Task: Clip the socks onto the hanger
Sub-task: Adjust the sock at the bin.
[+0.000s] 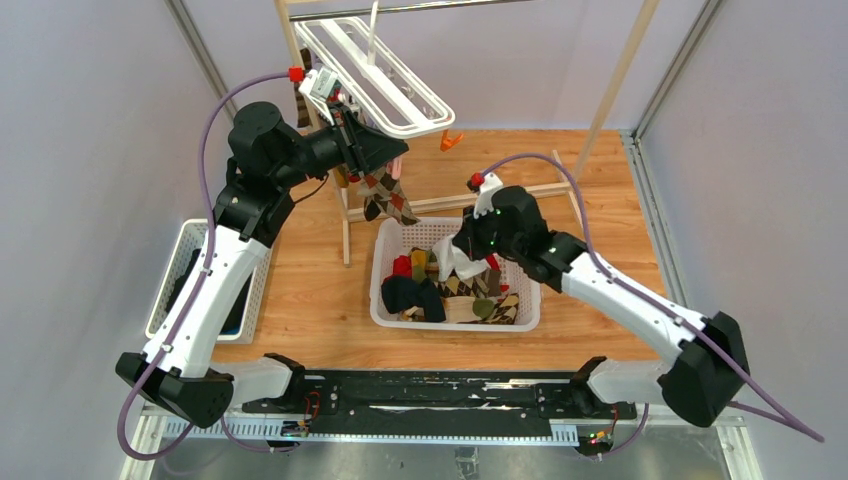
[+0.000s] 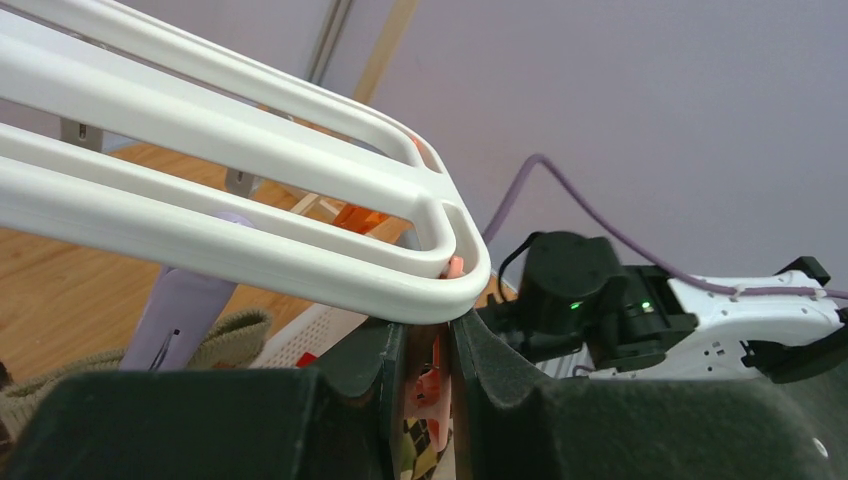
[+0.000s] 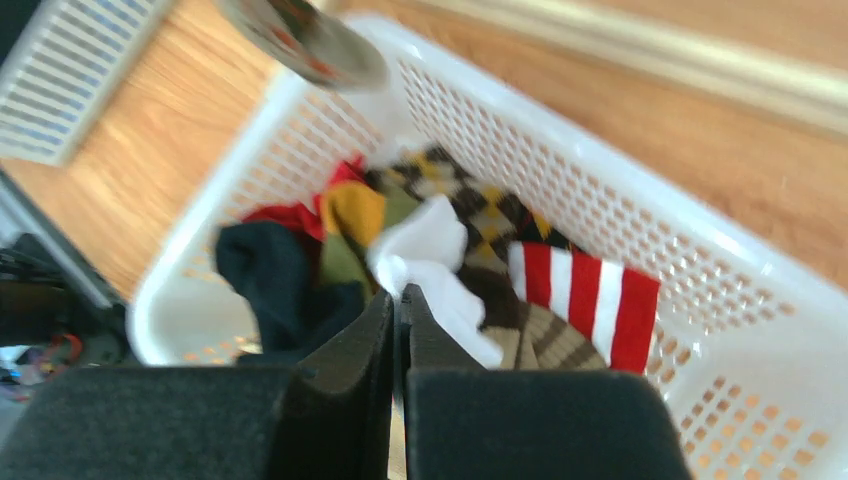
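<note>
Left fingers pinch a clip beneath the hanger; right fingers pressed together over socks.

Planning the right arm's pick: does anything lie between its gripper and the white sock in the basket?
Nothing visible does. The white sock lies uppermost in the basket, and the right gripper, jaws shut, has its tips right against it; no other sock covers it.

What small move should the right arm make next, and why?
Probably lift straight up: the right gripper appears shut on the white sock in the basket, and the left gripper pinches a clip under the hanger.
</note>
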Tool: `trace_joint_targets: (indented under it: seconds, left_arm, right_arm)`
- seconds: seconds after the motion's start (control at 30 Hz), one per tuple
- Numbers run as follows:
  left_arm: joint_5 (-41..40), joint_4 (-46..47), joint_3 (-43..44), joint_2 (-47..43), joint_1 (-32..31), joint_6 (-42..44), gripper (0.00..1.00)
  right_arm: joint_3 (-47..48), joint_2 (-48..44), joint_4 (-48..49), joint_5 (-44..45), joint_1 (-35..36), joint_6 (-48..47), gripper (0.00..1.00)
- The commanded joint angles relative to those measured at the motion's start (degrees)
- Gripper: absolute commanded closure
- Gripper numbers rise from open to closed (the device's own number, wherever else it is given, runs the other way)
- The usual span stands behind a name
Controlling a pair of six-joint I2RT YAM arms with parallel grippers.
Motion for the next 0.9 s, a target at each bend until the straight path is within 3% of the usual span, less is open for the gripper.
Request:
trace_joint_targets:
  seconds: [0.0, 0.3, 0.63, 0.73, 0.87]
  left_arm:
    - [0.3, 0.5, 0.8, -0.7, 0.6, 0.8, 1.00]
    - [0.3, 0.2, 1.0, -0.8, 0.7, 0.9, 1.00]
    - [-0.2, 0.1, 1.9, -0.6, 0.8, 1.1, 1.00]
    - [-0.1, 0.2, 1.9, -0.6, 0.8, 1.2, 1.00]
    - [-0.2, 0.1, 1.7, -0.8, 1.0, 1.4, 1.00]
  right_arm:
    - [5.6, -4.8, -4.6, -5.5, -0.6, -0.1, 1.00]
    - [9.7, -6.7, -3.7, -11.3, 2.9, 7.4, 1.00]
    - [5.4, 3.3, 10.8, -20.3, 3.7, 35.0, 1.00]
    - [3.1, 6.4, 14.5, -18.6, 3.9, 40.4, 1.00]
    - [-0.6, 7.7, 15.7, -8.9, 3.9, 41.1, 1.00]
